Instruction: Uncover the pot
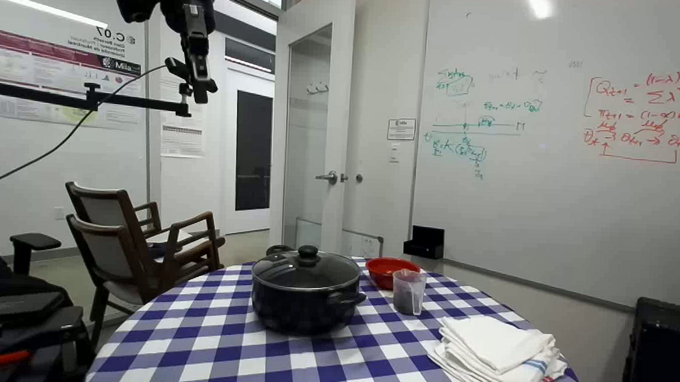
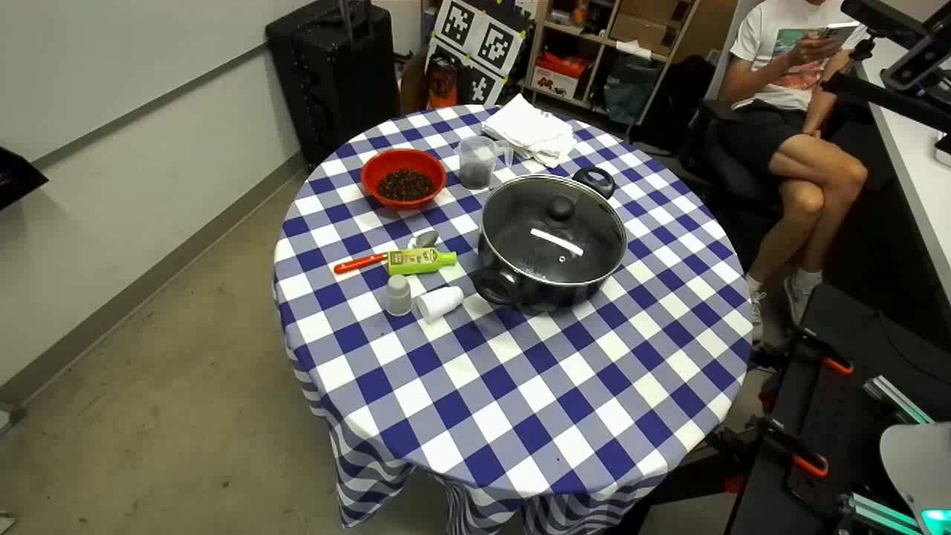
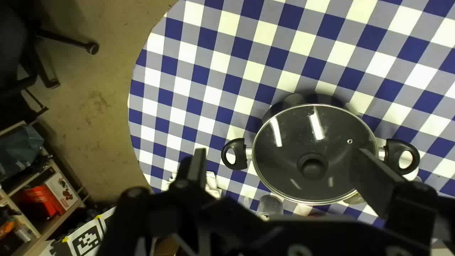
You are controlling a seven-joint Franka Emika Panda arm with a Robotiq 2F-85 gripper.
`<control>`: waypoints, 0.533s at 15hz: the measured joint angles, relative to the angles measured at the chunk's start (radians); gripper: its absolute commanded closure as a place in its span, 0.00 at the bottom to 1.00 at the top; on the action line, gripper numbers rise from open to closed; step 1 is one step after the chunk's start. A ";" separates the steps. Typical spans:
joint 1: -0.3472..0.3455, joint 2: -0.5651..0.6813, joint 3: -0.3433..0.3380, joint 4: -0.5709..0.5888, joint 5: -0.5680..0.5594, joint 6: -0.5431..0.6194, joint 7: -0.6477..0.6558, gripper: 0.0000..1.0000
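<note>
- A round desk [image 2: 550, 416] wears a blue-and-white checked cloth [image 2: 379, 475] that hangs past its edge.
- In an exterior view, the room shows a whiteboard [image 1: 544, 181] with green and red writing, a glass-paned door [image 1: 338, 100] and wooden armchairs [image 1: 103, 250].
- Past the desk, in an exterior view: a black case [image 2: 334, 82] and a seated person [image 2: 791, 82] with a phone [image 2: 839, 32].
- The black pot [image 1: 302, 308] stands on the desk, its glass lid [image 2: 520, 230] on — dark knob [image 2: 559, 208] uppermost.
- Near the pot stand a clear cup [image 2: 476, 152] and a red bowl [image 2: 401, 159] of dark bits; the cup stands between the bowl and folded white towels [image 2: 529, 128].
- A green bottle [image 2: 416, 260] lies on its side by a red handle [image 2: 360, 264] — the handle's far end is hidden.
- A shaker [image 2: 399, 295] stands upright; a white tub [image 2: 440, 303] lies tipped just beside the pot.
- The jaws are spread wide, well above the desk; in the wrist view one covers part of the lid.
</note>
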 measured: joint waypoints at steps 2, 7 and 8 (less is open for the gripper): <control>0.000 -0.001 0.000 0.001 0.000 0.001 0.000 0.00; 0.008 0.009 -0.006 0.001 0.000 0.001 0.000 0.00; 0.011 0.018 -0.007 0.001 0.000 0.003 0.000 0.00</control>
